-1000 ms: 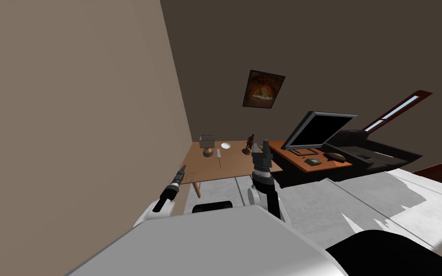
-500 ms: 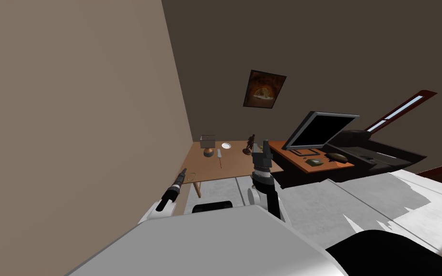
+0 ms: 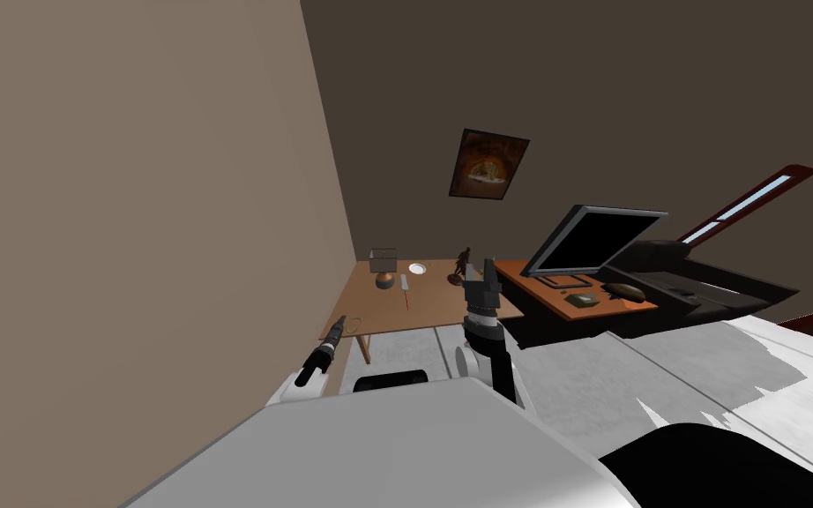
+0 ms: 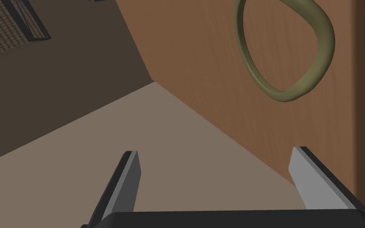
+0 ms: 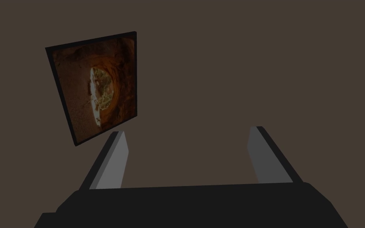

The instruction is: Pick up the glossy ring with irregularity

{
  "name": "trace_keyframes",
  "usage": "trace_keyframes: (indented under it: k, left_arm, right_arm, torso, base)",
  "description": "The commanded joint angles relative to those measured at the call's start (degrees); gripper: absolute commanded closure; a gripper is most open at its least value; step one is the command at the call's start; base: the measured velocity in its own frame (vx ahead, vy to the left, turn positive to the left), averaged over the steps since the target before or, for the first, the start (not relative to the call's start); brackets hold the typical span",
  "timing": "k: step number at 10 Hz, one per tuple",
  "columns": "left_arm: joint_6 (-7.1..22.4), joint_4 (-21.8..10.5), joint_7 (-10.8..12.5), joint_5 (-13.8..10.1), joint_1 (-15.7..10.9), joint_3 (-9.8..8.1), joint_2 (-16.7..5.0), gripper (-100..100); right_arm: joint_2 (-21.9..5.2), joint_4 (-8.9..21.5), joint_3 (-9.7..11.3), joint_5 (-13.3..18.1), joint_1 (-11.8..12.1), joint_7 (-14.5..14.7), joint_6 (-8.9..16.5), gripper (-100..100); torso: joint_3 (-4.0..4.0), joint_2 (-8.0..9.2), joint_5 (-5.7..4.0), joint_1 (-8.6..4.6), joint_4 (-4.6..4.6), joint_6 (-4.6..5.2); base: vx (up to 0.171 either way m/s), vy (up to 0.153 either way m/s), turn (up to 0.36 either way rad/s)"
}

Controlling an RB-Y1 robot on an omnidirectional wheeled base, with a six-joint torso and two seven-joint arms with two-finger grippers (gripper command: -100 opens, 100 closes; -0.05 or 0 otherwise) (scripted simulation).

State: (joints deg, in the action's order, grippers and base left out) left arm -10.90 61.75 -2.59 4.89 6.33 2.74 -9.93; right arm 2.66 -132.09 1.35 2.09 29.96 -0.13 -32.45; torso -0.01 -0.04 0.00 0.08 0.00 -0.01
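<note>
Left gripper (image 4: 215,151): fingers spread wide, nothing between them. The target, an olive-green glossy ring with an uneven, lopsided outline (image 4: 323,43), lay flat on the brown wooden tabletop (image 4: 217,59), close to the table's edge and near a corner. Key relation: the ring sat ahead of my fingertips, not between them, and off to the side of the finger that hung over the tabletop. The other finger stood over the beige surface beyond the table's edge. The ring's long axis ran roughly along my line of reach, with its more angular end nearest me. In the head view the left gripper (image 3: 337,319) hung just beside the ring (image 3: 354,324), apart from it. The right gripper (image 3: 487,265) was raised near the front edge of the table (image 3: 422,309), well apart from the ring, its fingers also spread (image 5: 187,130). Judgement: the left arm is the nearer one. The next move needs a sideways shift toward the table and an advance, so that the band comes between the fingers across its short width.
</note>
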Motion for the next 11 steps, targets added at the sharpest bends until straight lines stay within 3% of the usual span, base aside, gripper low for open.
trace_keyframes:
  k: [1,2,5,6,11]
  left_arm:
    - [1.1,-2.9,0.4,0.0,-1.3,0.06,0.7,-100]
    - [1.1,-3.2,0.4,0.0,-1.3,0.06,0.7,-100]
    - [2.0,-9.2,0.6,0.3,-4.3,-0.17,3.1,-100]
    - [2.0,-9.2,0.6,0.3,-4.3,-0.17,3.1,-100]
    - [2.5,-16.4,0.8,0.8,-8.5,-0.57,8.1,-100]
  right_arm:
    - [0.0,0.0,0.0,0.0,0.0,0.0,0.0,0]
    - [0.0,0.0,0.0,0.0,0.0,0.0,0.0,0]
    - [0.0,0.0,0.0,0.0,0.0,0.0,0.0,0]
    - [0.0,0.0,0.0,0.0,0.0,0.0,0.0,0]
    - [0.0,0.0,0.0,0.0,0.0,0.0,0.0,0]
  torso:
    - [0.0,0.0,0.0,0.0,0.0,0.0]
    - [0.0,0.0,0.0,0.02,0.0,0.0]
    - [-0.01,-0.01,0.01,0.04,0.0,0.0]
    - [0.0,-0.01,0.01,0.06,0.0,-0.01]
    - [-0.01,-0.02,0.02,0.08,0.0,0.0]
  base:
    - [0.005,0.023,0.035]
    - [0.005,0.021,0.027]
    - [0.008,0.031,0.045]
    - [0.002,0.026,0.006]
    - [0.014,0.046,0.043]
